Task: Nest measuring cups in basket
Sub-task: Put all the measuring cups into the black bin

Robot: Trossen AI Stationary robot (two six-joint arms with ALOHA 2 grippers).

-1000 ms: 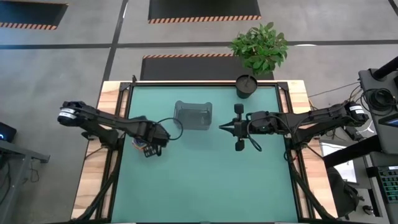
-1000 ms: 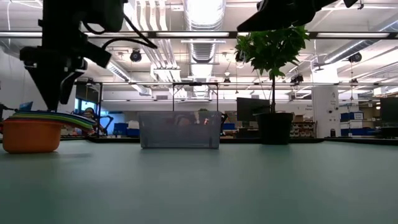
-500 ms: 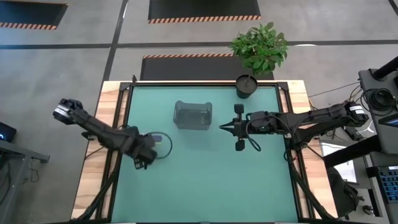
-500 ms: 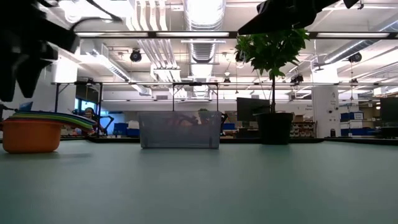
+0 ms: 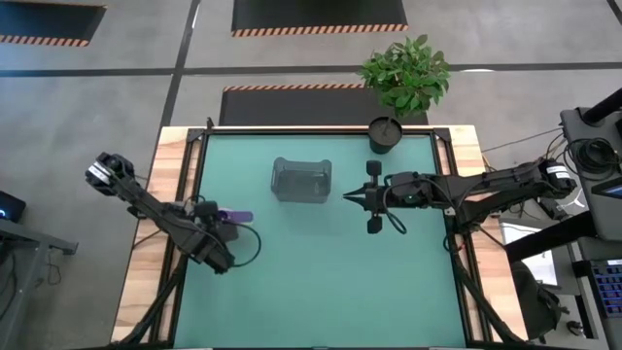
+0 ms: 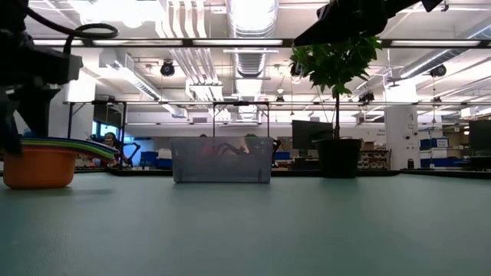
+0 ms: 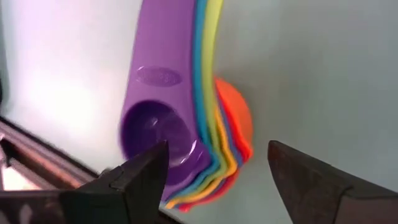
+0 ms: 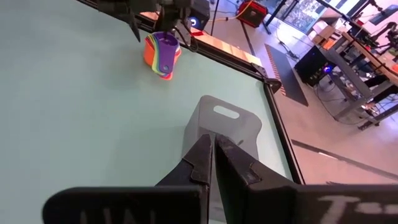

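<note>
The measuring cups [image 7: 199,130] sit nested in one stack, purple on top and orange at the bottom, upright on the table near its left edge [image 5: 233,217] [image 6: 38,165]. Their handles point toward the table's right. My left gripper [image 7: 217,171] is open just above the stack, one finger over each side, touching nothing that I can see. In the low view it shows at the picture's left edge [image 6: 19,115]. The grey basket [image 5: 301,180] stands at the table's far middle. My right gripper [image 5: 348,197] hovers shut, to the right of the basket.
A black plant pot [image 5: 384,136] with a green plant stands at the far right, behind my right arm. The table's dark left rail [image 7: 37,168] runs close behind the cups. Bare green table surface [image 5: 330,282] spreads across the near half.
My left gripper has swung toward the table's near left corner and sunk a little, staying open. It has uncovered the purple handle in the high view. The cups have kept their place.
</note>
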